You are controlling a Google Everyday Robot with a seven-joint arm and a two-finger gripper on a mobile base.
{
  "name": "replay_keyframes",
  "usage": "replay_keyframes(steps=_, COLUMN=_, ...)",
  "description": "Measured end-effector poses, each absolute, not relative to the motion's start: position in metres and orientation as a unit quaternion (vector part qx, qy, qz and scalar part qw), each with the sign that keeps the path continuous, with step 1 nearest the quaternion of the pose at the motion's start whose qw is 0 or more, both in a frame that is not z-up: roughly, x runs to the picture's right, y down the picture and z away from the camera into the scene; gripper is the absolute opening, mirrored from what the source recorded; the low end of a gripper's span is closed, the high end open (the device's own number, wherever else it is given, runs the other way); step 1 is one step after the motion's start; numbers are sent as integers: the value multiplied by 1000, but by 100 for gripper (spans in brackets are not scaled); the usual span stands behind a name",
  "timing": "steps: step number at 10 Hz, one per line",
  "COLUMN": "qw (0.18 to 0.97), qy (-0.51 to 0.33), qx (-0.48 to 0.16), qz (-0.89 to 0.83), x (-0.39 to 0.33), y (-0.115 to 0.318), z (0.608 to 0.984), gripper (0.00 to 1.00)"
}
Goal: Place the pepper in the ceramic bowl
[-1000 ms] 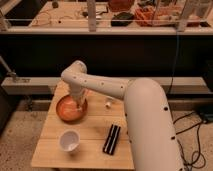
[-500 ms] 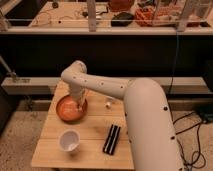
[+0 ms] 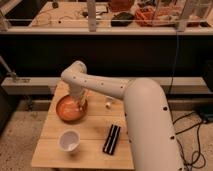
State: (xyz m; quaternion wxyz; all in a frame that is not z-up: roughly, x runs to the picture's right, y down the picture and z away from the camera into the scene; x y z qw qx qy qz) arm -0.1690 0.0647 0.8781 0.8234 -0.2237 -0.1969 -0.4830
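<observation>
- Camera view: the big white arm reaches across from the right, bends at a rounded elbow and points down over the back-left part of the wooden desk [image 3: 92,142].
- The hand [image 3: 78,103] hangs right over the ceramic bowl [image 3: 70,109], at its right half, low enough to be inside or just above the rim.
- Whether the hand is clenched or released, I cannot tell; the wrist hides its tip.
- The ceramic bowl is a wide, shallow, glossy orange-brown dish directly under the hand, sitting on the desk's back-left area.
- I cannot pick out the pepper: it may be in the hand or in the bowl, but its orange-red would blend with the glaze and nothing separate shows.
- Nearer me than the hand, toward the front-left of the desk, stands a small white cup [image 3: 69,140], upright and well apart from the bowl.
- To the right of the hand and nearer me lies a flat black bar-shaped object [image 3: 111,138], lengthways on the desk.
- Just right of the hand, past the arm, a small white object [image 3: 107,104] stands on the desk.
- No readable writing or brand on anything here.
- Behind the hand, a dark shelf unit carries cluttered items on its top.
</observation>
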Motion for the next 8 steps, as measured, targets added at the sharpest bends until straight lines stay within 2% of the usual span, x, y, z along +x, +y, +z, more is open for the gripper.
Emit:
replay_keyframes(steps=3, qw=823, qy=-197, qx=-223, qz=-484, x=-169, y=65, z=878, gripper=52)
replay_keyframes(steps=6, qw=821, qy=-198, qx=-225, qz=-486, x=-169, y=66, z=879, gripper=71)
replay_keyframes(steps=8, qw=820, qy=-198, qx=-225, qz=-488, x=-169, y=66, z=879, gripper=67)
